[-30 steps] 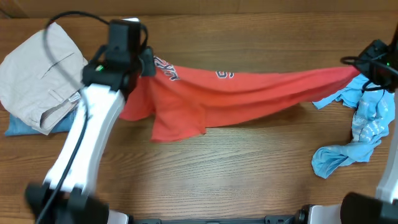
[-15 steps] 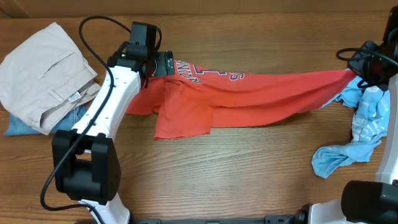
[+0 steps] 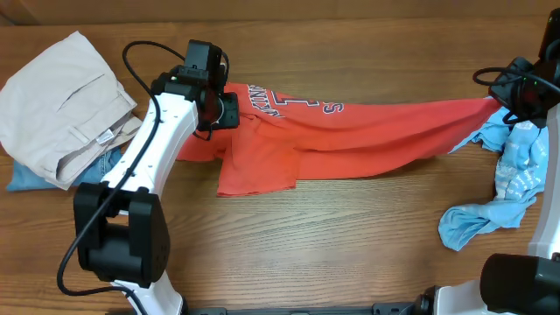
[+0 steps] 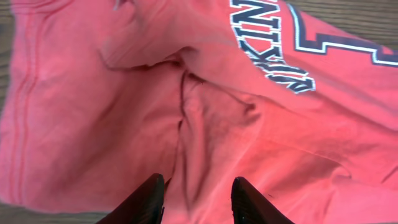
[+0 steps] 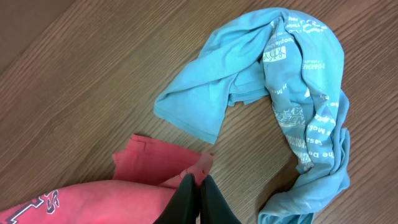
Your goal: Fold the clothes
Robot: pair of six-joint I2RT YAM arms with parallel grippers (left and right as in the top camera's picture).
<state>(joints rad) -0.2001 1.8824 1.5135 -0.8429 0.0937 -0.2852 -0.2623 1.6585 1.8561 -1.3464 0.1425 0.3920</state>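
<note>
Plainly the work is at the spreading-out stage. The red-orange cotton T-shirt with navy-and-white block lettering (image 3: 350,131) lies across the middle of the brown wooden table (image 3: 350,254), drawn into a long rumpled band rather than flat, and nothing is folded yet. The right gripper (image 5: 198,186) is closed tight on a corner of the shirt's hem at the right end, holding it pulled out. The left gripper (image 4: 196,190) is over the opposite end, near the lettering. Its jaws are partly apart and straddle a raised crease (image 4: 184,118) in the cloth, and I cannot see that it has hold of anything. The next move, I judge, calls for the left pincer to close on an edge or shoulder (not a mid-panel wrinkle), so that both arms can pull the shirt flat before any fold.

The overhead view gives the whole layout. The crumpled light sky-blue printed shirt (image 3: 512,188) waits at the right edge just beside the right gripper, and beige trousers (image 3: 61,96) lie over darker denim-blue jeans (image 3: 24,179) at the left. It shows neither pair of jaws clearly. The wrist views do: the left one shows the gap between its fingers, the right one the red hem pinched between closed tips.
</note>
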